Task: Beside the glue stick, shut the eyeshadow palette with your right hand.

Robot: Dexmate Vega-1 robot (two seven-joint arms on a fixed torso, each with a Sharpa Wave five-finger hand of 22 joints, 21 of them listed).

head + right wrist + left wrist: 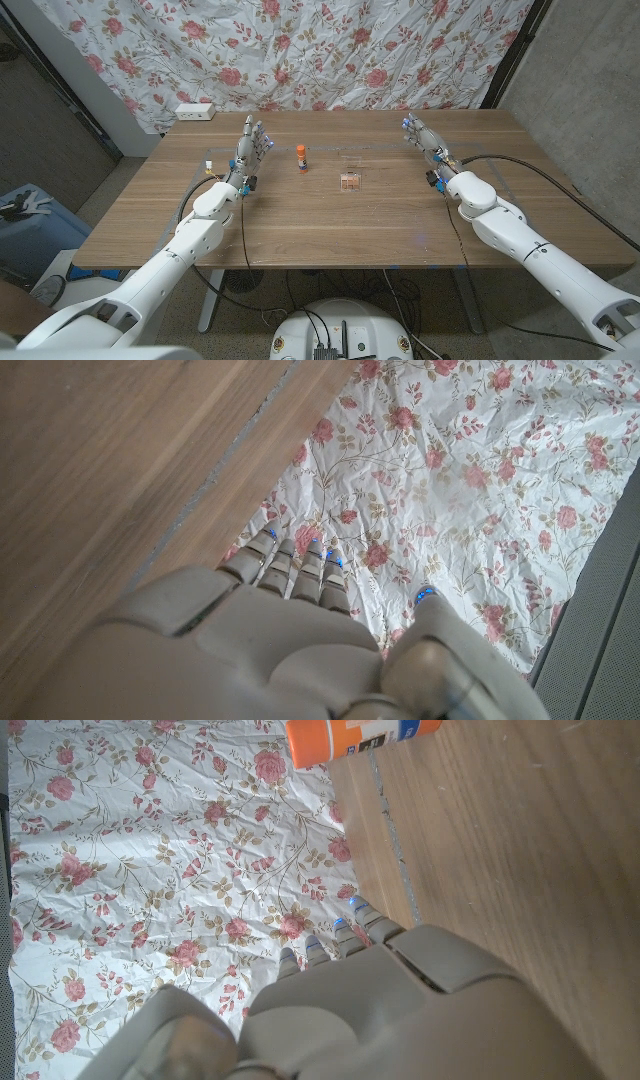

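A small eyeshadow palette (348, 181) lies open near the middle of the wooden table (330, 225); its clear lid is hard to make out. The glue stick (301, 157), orange with a white label, stands upright just to its left and a bit farther back; it also shows in the left wrist view (360, 737). My right hand (428, 139) is raised at the far right of the table, fingers apart, holding nothing, well away from the palette. My left hand (250, 147) stands with fingers spread to the left of the glue stick, empty.
A white power strip (194, 112) lies at the table's back left corner. A floral cloth (300, 50) hangs behind the table. Black cables (520, 165) run along both arms over the tabletop.
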